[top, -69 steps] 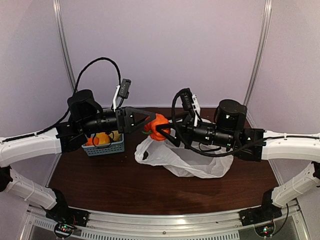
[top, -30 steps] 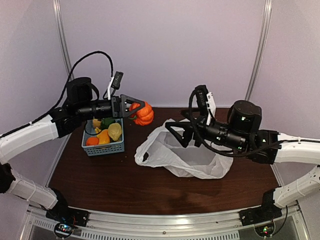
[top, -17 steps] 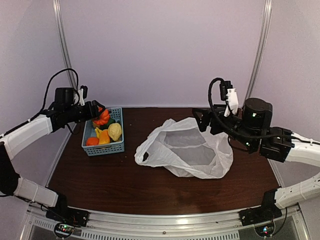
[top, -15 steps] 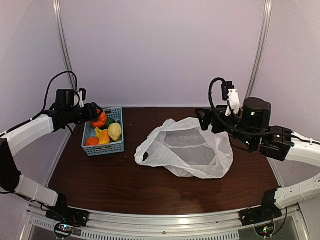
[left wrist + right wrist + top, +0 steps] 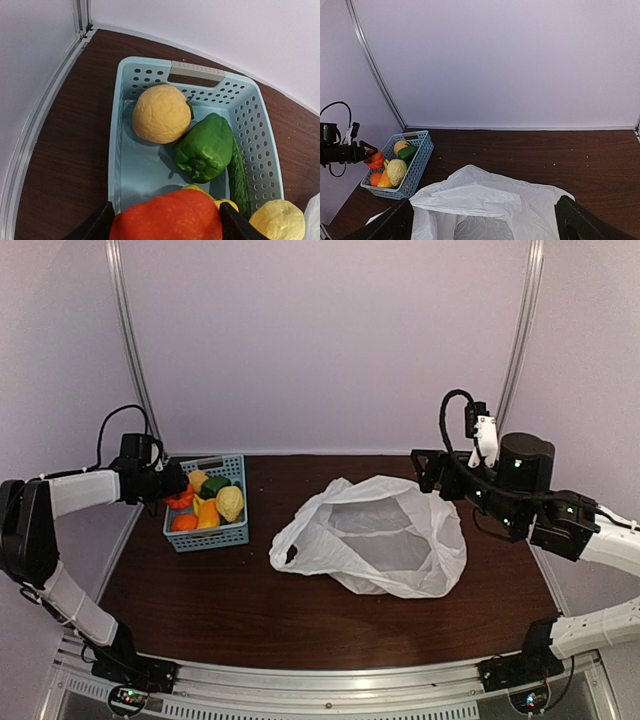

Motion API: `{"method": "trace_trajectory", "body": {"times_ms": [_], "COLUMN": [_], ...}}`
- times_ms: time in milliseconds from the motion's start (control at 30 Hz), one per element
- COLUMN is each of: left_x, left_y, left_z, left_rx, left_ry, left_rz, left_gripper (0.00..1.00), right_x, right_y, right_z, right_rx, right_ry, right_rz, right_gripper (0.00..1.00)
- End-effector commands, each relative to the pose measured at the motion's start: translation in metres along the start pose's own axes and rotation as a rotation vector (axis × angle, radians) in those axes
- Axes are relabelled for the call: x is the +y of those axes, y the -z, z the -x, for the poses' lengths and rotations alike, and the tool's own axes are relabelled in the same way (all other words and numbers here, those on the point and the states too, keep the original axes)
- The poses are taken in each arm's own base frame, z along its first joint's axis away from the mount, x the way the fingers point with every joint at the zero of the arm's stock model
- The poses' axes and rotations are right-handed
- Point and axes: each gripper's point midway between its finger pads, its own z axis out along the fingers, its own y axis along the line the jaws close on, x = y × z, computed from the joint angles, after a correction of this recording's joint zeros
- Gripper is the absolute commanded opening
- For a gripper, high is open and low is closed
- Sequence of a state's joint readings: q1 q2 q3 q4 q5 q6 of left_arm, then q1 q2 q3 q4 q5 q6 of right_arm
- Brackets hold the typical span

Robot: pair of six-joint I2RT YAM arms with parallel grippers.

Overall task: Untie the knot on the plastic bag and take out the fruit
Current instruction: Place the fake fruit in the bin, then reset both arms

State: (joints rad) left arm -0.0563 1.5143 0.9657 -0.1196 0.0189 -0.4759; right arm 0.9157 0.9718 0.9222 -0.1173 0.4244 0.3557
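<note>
Left gripper (image 5: 171, 486): clamped on ribbed orange fruit (image 5: 167, 216), over blue basket (image 5: 196, 75), frame left.
Right gripper (image 5: 430, 470): jaws wide, holding nothing, frame right.
Plastic bag (image 5: 375, 540): lying open, centre.

soft, even light with a faint violet cast fills all three views; the walls (image 5: 320, 340) are evenly lit. the plastic bag (image 5: 380, 540) throws only a thin shadow on the dark surface (image 5: 250, 610), which has a dull sheen. frame posts (image 5: 125, 350) bow in the top view. the orange fruit (image 5: 167, 217) and right jaws sit close and slightly soft.
</note>
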Motion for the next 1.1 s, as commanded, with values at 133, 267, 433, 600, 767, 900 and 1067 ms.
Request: {"method": "trace_trajectory", "body": {"times_ms": [133,267,433,600,767,900,1067], "left_x": [-0.003,-0.005,-0.006,-0.010,-0.012,-0.010,0.011], "left_y": [-0.022,-0.021,-0.016,-0.006,0.012,0.020,0.029], "left_z": [0.002,0.003,0.007,0.013,0.025,0.029,0.031], "left_rx": [0.018,0.019,0.004,-0.015,-0.064,-0.067,-0.065], "left_ry": [-0.051,-0.059,-0.072,-0.083,-0.093,-0.118,-0.080], "left_rz": [-0.035,-0.046,-0.049,-0.063,-0.061,-0.046,-0.019], "left_gripper": [0.68,0.86,0.97,0.98,0.97,0.97,0.97], "right_x": [-0.013,-0.014,-0.013,-0.013,-0.015,-0.027,-0.067], "right_y": [-0.003,-0.002,-0.003,-0.005,-0.006,-0.014,-0.029], "right_z": [-0.010,-0.007,-0.009,-0.009,-0.001,0.005,0.005], "right_rx": [0.021,0.018,0.024,0.031,0.037,0.063,0.135], "right_ry": [-0.017,-0.015,-0.010,-0.004,0.018,0.051,0.055], "right_rz": [-0.054,-0.054,-0.053,-0.056,-0.070,-0.126,-0.250], "right_gripper": [1.00,0.99,0.99,0.99,0.99,0.99,0.99]}}
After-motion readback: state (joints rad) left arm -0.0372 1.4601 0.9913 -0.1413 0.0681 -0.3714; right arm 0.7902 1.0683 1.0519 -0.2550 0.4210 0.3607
